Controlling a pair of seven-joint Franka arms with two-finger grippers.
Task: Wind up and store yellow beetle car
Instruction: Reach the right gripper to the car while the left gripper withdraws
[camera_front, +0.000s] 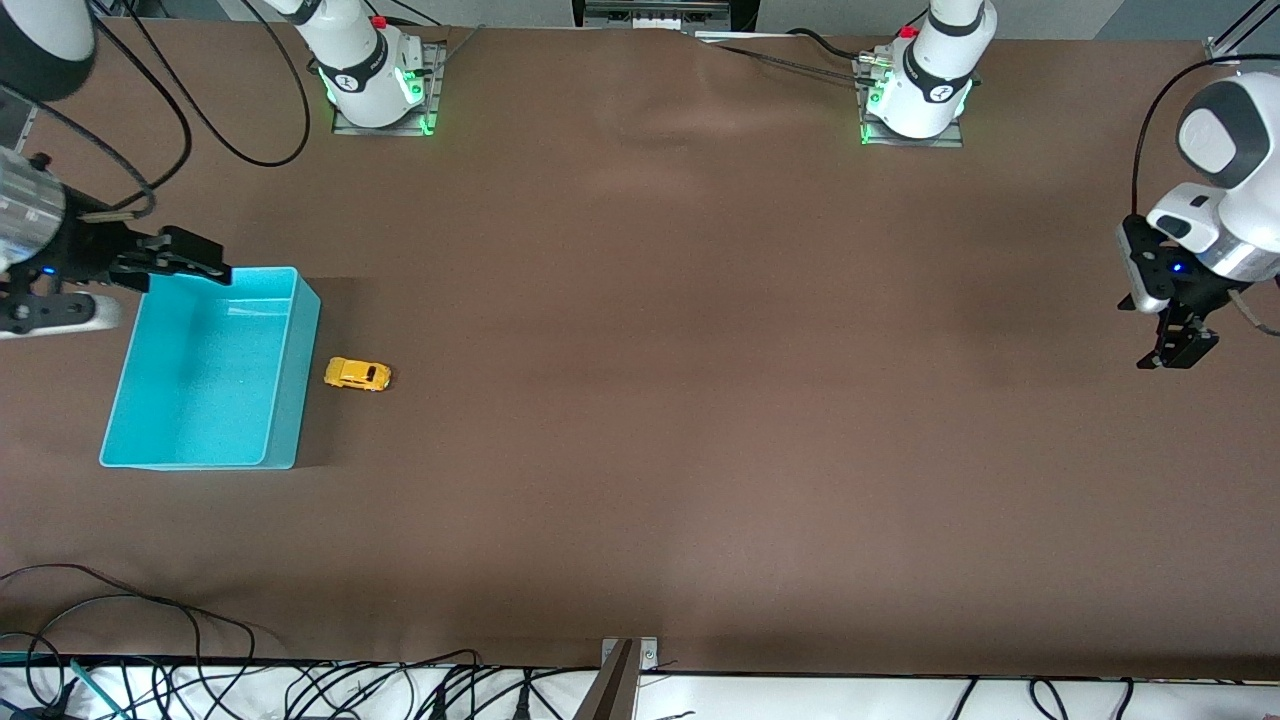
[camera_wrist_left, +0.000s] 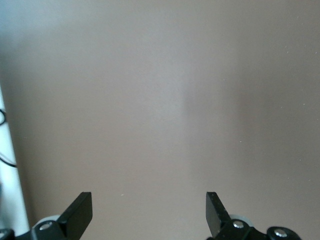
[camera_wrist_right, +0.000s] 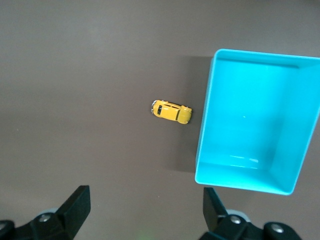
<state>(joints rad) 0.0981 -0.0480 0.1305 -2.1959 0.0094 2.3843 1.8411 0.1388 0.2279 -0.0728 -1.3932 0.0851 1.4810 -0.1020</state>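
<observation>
Two hands hang in the air, both spread wide and holding nothing. The right hand (camera_front: 185, 262) is over the turquoise bin (camera_front: 283, 395) at its rim farther from the front camera. The yellow beetle car (camera_front: 357, 374) sits on the brown counter (camera_front: 700, 400) just beside the bin (not touching). The left hand (camera_front: 1178, 350) moves over bare counter at the left arm's end.

A wide brown counter (camera_front: 700, 400) is seen evenly lit, with faint creases toward its upper edge, while tangled black cables (camera_front: 250, 690) are draped along a white strip (camera_front: 850, 697) at its lower edge.
</observation>
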